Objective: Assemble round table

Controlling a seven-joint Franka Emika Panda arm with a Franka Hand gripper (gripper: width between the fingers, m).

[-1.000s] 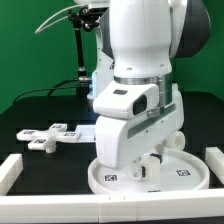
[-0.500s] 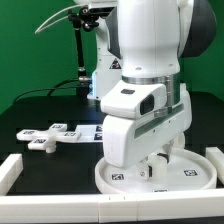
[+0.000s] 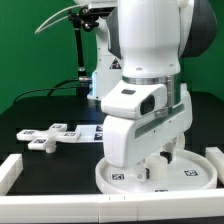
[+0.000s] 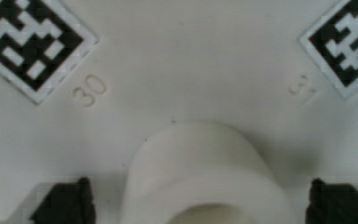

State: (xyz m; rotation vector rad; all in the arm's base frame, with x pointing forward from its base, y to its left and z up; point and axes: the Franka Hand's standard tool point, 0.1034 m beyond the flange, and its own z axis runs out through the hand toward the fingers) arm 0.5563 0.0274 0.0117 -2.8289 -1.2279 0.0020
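Note:
The large round disc lies flat at the table's front, its tagged face up. My gripper points straight down over the disc's middle, largely hiding it. In the wrist view the disc's white surface fills the frame, with a tag at each side. The short thick cylinder leg stands on it between my two black fingertips. There is a clear gap on both sides, so my gripper is open around the leg. The flat cross-shaped base lies on the table to the exterior view's left.
White border blocks stand at the exterior view's left, at its right and along the front. A black stand with cables rises at the back. The marker board lies partly hidden behind my arm.
One second ago my arm stood a little more to the exterior view's left; it has shifted right together with the disc. In the last half second my fingers have opened around the leg.

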